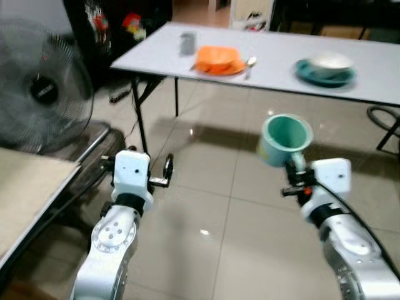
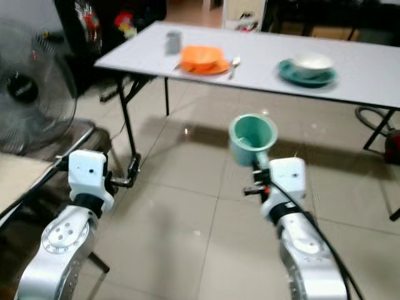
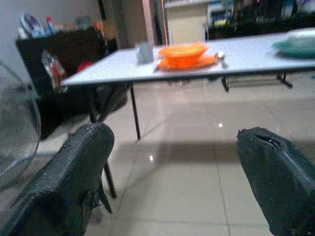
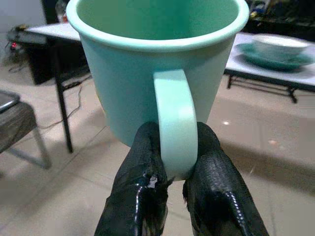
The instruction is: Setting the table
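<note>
My right gripper [image 1: 294, 167] is shut on the handle of a mint-green mug [image 1: 284, 139], holding it upright above the tiled floor; the wrist view shows both fingers [image 4: 142, 196] pinching the handle of the mug [image 4: 157, 64]. My left gripper [image 1: 167, 170] is open and holds nothing, its two fingers [image 3: 69, 182] wide apart. Ahead stands a white table [image 1: 275, 65] with an orange bowl on an orange plate [image 1: 219, 60], a spoon [image 1: 249, 64], a grey cup [image 1: 187, 43], and a white bowl on a teal plate [image 1: 326, 67].
A large floor fan [image 1: 40, 94] stands at the left, beside a beige surface [image 1: 25, 187] near my left arm. Dark furniture [image 1: 112, 25] sits behind the table's left end. A dark frame [image 1: 384, 125] shows under the table's right side. Open tiled floor [image 1: 212, 212] lies before me.
</note>
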Robot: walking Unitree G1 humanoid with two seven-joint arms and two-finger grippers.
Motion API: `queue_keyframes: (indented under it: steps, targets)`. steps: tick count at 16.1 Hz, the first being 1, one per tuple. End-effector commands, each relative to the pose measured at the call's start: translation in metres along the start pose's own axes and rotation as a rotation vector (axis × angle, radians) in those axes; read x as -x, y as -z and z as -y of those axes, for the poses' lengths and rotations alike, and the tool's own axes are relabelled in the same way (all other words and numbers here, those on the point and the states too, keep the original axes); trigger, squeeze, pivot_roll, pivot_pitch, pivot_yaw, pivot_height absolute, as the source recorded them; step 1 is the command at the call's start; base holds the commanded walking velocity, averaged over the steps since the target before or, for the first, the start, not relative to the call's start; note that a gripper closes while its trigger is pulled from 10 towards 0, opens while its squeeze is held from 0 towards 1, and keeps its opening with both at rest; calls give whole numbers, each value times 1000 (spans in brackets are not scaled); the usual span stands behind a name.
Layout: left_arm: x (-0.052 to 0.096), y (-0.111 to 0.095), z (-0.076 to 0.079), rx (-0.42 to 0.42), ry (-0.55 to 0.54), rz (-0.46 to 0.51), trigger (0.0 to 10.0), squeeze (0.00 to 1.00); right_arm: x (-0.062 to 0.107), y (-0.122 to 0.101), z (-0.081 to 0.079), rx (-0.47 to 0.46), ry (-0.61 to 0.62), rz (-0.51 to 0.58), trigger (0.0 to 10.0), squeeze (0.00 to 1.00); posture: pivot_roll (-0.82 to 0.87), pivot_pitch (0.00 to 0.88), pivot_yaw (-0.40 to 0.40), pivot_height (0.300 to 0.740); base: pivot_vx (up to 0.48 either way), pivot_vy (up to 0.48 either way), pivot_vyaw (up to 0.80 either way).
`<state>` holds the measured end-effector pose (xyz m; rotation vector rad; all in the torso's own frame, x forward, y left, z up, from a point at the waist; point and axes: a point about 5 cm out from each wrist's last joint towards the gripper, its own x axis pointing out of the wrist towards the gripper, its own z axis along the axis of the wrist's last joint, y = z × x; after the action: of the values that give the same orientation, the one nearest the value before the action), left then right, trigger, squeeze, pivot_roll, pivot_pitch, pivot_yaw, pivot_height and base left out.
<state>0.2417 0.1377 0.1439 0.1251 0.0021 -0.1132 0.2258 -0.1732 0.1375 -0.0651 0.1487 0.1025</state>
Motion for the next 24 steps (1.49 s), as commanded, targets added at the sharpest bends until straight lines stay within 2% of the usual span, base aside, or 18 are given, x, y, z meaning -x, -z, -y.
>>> queue_keyframes:
  steps: [1, 2, 6, 8, 13, 18, 21, 24]
  targets:
    - [-1, -1, -8, -9, -29, 7, 10000, 0, -2, -6, -5, -18, -11, 28, 10000, 0, 1, 0, 30, 740, 0, 0, -544]
    - [-1, -3, -8, 17, -20, 20, 10000, 0, -2, -6, -5, -43, 2, 29, 10000, 0, 2, 0, 32, 740, 0, 0, -800]
    - [-2, -1, -2, 5, 32, 22, 10000, 0, -4, -9, -9, -32, -16, 57, 10000, 0, -5, 0, 47, 740, 0, 0, -800]
    - [-2, -1, -2, -3, 52, 24, 10000, 0, -5, -10, -10, -34, 4, 57, 10000, 0, -3, 0, 47, 740, 0, 0, 0]
    - [-2, 0, -2, 41, 42, 21, 10000, 0, -3, -10, -6, -17, 16, 63, 10000, 0, -13, 0, 47, 740, 313, 0, 0]
    - [-1, 3, -10, 22, 5, 20, 10000, 0, -6, -8, 0, -21, 33, 61, 10000, 0, -5, 0, 32, 740, 362, 0, -725]
    - [0, 3, -11, 10, 2, 21, 10000, 0, -7, -6, 3, -11, 47, 56, 10000, 0, -6, 0, 31, 740, 380, 0, 0]
    - [-3, 4, -11, 8, -3, 22, 10000, 0, -7, -6, 7, 48, 84, 64, 10000, 0, -11, 0, 43, 740, 395, 0, 0]
